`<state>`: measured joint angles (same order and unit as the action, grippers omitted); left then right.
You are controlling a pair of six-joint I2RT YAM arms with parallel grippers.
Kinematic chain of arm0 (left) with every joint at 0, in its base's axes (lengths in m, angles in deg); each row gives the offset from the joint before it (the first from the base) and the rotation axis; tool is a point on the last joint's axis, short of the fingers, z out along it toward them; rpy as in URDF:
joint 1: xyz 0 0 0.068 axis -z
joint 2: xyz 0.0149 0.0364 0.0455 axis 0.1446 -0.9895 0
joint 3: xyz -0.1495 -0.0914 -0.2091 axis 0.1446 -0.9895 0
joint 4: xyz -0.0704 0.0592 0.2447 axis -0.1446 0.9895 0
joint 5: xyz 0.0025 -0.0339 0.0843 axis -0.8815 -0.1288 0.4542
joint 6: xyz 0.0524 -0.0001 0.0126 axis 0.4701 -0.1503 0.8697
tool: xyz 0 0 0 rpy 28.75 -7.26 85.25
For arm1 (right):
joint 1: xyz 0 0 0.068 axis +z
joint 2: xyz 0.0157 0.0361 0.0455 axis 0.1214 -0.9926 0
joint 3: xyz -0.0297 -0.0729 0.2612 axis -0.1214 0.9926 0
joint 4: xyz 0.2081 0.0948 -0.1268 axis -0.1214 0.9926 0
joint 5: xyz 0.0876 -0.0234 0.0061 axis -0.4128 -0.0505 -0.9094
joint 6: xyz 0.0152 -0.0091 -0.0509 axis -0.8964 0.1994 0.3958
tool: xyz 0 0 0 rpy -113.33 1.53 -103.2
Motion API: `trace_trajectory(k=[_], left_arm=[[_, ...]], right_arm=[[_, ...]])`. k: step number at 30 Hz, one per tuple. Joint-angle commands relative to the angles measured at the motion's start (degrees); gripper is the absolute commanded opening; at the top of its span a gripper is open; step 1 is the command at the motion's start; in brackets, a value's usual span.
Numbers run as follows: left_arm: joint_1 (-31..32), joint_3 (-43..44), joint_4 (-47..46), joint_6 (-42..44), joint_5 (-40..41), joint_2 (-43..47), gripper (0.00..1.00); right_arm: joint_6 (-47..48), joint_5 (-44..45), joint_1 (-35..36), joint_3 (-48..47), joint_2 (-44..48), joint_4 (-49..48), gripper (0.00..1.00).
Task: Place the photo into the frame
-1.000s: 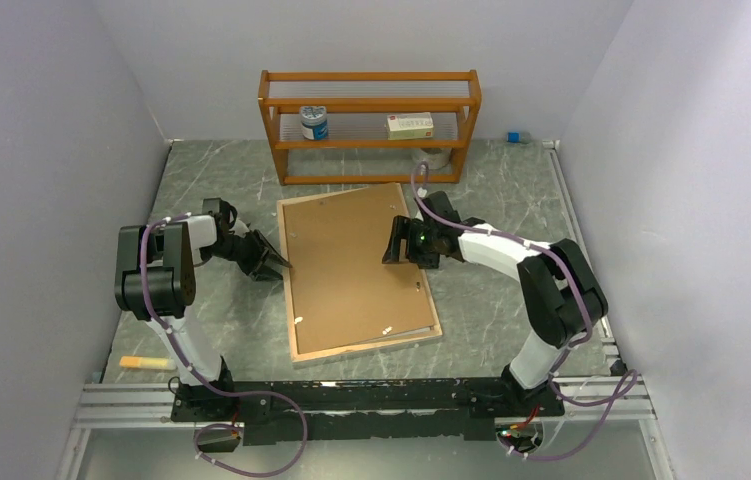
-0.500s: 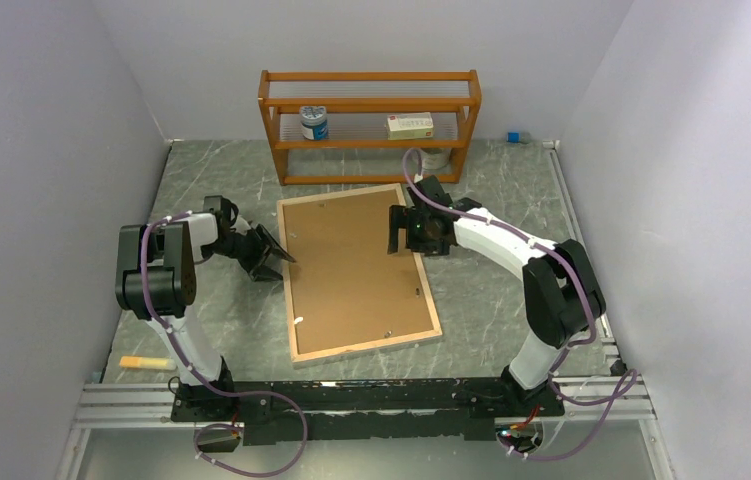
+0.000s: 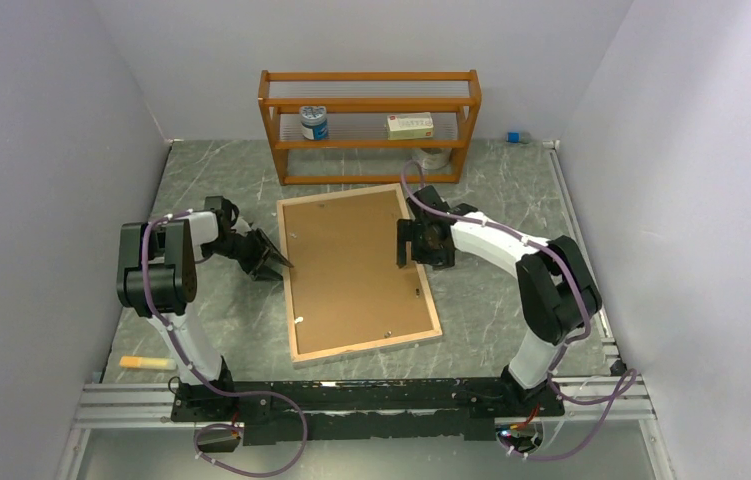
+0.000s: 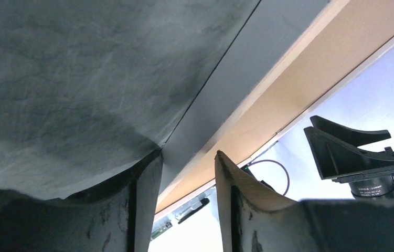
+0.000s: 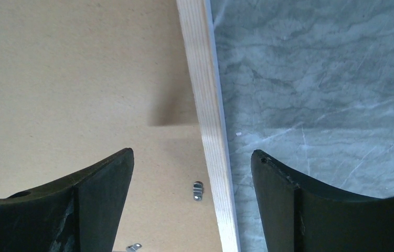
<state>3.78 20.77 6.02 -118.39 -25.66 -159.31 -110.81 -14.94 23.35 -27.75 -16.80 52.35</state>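
Observation:
The frame (image 3: 433,300) lies face down in the middle of the table, its light wood back rim up and the brown backing board (image 3: 351,260) lying inside it. The photo does not show in any view. My left gripper (image 3: 281,266) lies low on the table at the frame's left edge, jaws partly open, and the rim (image 4: 268,100) runs just past its fingertips (image 4: 188,153). My right gripper (image 3: 414,245) hangs open above the right rim (image 5: 208,105). One finger (image 5: 100,199) is over the board and the other (image 5: 289,205) over the table.
An orange shelf rack (image 3: 369,125) stands behind the frame and holds a jar (image 3: 313,122) and a small box (image 3: 410,125). A roll (image 3: 436,157) sits under it. A yellow stick (image 3: 147,362) lies near the left base. Small metal clips (image 5: 198,190) dot the board.
The backing board, slightly askew at its near right corner a second ago, now lies flat within the rim. My right gripper has shifted right, towards the right rim. The left gripper has barely moved.

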Motion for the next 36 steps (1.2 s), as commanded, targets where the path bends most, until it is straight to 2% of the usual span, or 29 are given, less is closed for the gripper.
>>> trace_trajectory(k=[1,4,8,14,24,28,32,36], left_arm=[[0.3,1.1,2.1,3.2,6.0,-1.5,0.46],[0.2,0.4,1.4,3.1,6.9,-0.8,0.42],[0.2,-1.3,-1.4,1.6,3.1,-0.9,0.36],[0.3,-2.1,-1.8,1.1,4.0,-0.3,0.29],[0.3,-2.8,-2.7,1.0,4.0,-1.0,0.26],[0.3,-2.5,-2.3,1.3,4.1,-1.1,0.25],[0.2,-2.4,-2.1,1.5,4.0,-0.9,0.25],[0.3,-1.9,-1.5,1.8,4.0,-0.9,0.26]], right_arm=[[-1.0,1.9,1.3,1.8,1.2,2.8,0.85],[-1.0,1.2,2.7,4.6,2.6,3.1,0.85],[-0.9,0.0,4.4,6.7,2.2,3.0,0.82],[-1.9,3.4,5.9,7.1,2.0,4.9,0.59],[-3.8,5.8,6.0,9.5,4.3,4.8,0.35],[-3.7,5.0,6.0,10.0,4.1,3.9,0.23],[-4.1,4.1,5.9,10.1,4.8,3.7,0.23],[-5.1,5.1,6.0,8.0,6.3,5.2,0.34]])
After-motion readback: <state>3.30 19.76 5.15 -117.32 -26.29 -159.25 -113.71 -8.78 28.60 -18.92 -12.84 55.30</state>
